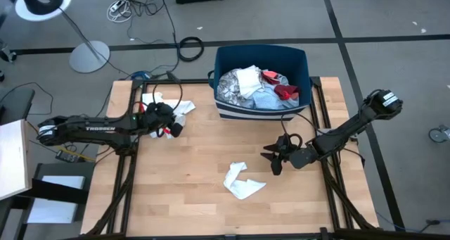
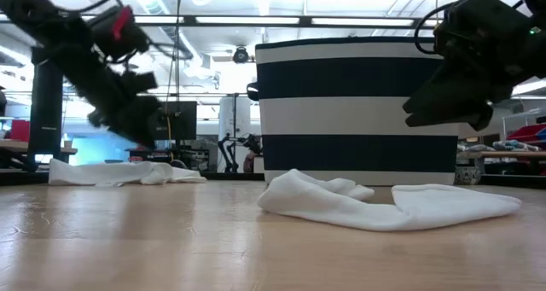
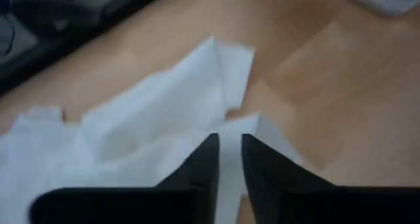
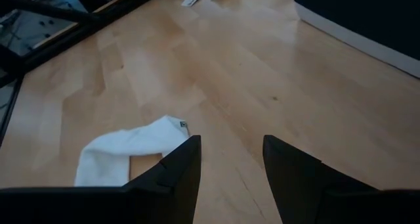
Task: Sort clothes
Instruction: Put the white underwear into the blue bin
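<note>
Sorting looks barely begun: most clothes [image 1: 256,89] fill the bin [image 1: 299,60], one white piece [image 1: 242,181] lies mid-table near the empty, parted right gripper [image 1: 271,159], while the left gripper [image 1: 176,122], fingers narrowly apart, hovers over another white piece [image 1: 184,108].

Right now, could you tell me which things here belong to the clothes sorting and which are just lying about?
Job:
- white piece mid-table
- white piece by the left claw
- clothes in the bin
- right claw

Lying about:
- floor cables
- lamp stand
</note>
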